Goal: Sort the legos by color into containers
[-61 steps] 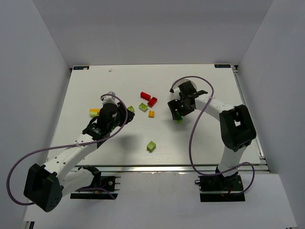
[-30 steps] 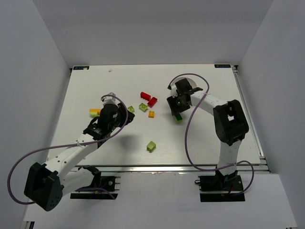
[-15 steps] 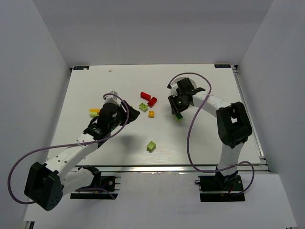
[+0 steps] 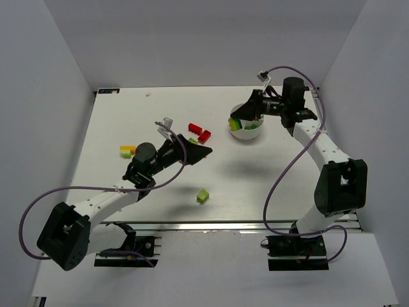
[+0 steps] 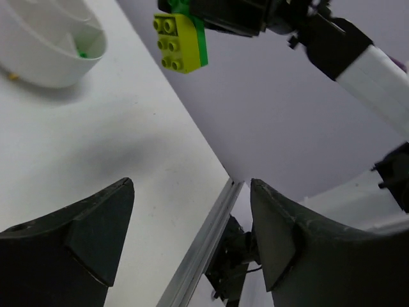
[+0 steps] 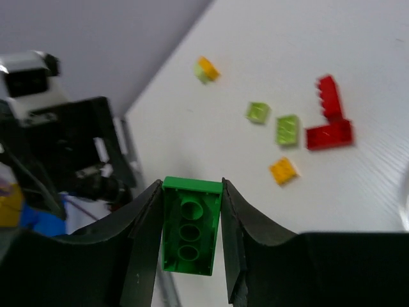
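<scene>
One stacked piece: dark green brick (image 6: 190,233) with a yellow-green brick (image 5: 171,42) clipped onto it, pinched across the long flat sides by the right gripper (image 6: 191,192). Held in the air by the left rim of the white dish (image 4: 246,135); over the rim or just beside it, cannot tell. Dish toward the far edge of the worktop, right of centre, with a green scrap showing in one compartment.

Handling, as judged: hard moulded plastic, rigid, very light, glossy and probably slick on the side walls. Best taken on two opposite flat walls, square on, clear of the studs and of the seam between the two bricks; likely to twist or pop out under an off-centre squeeze. Two colours in one piece, so probably to be split before sorting.

Left gripper (image 5: 192,185): jaws spread wide, nothing between them, hanging over the middle of the worktop.

Loose stock:
- two red bricks (image 6: 329,121), touching in an L, near the middle toward the far edge
- two small yellow-green bricks (image 6: 287,130), just beside the red pair
- one orange brick (image 6: 282,170), near those
- one lone yellow-green brick (image 4: 202,196), centre, toward the near edge
- one orange-and-yellow piece (image 4: 126,151), toward the left edge, well apart from the rest
</scene>
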